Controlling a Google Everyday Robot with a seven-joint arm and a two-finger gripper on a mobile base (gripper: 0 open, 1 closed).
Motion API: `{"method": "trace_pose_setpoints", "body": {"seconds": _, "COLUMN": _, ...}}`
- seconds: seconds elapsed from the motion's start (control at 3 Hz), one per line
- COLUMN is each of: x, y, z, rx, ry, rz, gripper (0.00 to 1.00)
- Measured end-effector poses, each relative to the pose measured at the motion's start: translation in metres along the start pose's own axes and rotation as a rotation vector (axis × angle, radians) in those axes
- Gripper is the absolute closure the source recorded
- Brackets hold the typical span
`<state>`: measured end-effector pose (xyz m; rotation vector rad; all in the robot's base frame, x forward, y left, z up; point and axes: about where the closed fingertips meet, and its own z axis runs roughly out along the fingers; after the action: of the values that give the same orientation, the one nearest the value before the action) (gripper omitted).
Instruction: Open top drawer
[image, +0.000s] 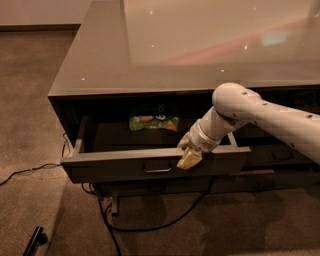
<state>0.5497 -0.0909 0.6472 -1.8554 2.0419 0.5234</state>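
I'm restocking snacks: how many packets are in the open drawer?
1. A green packet lies at the back of the top drawer, near its middle. The gripper is at the front edge, right of the handle; the arm hides the right part, so more may exist.
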Motion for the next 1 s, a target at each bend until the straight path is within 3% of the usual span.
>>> {"method": "trace_pose_setpoints", "body": {"seconds": 0.33, "x": 0.000, "y": 0.000, "z": 0.000, "rx": 0.000, "ry": 0.000, "rz": 0.000, "gripper": 0.00}}
{"method": "trace_pose_setpoints", "body": {"seconds": 1.0, "x": 0.005, "y": 0.026, "z": 0.006, "rx": -0.004, "ry": 0.004, "rz": -0.013, "gripper": 0.00}}
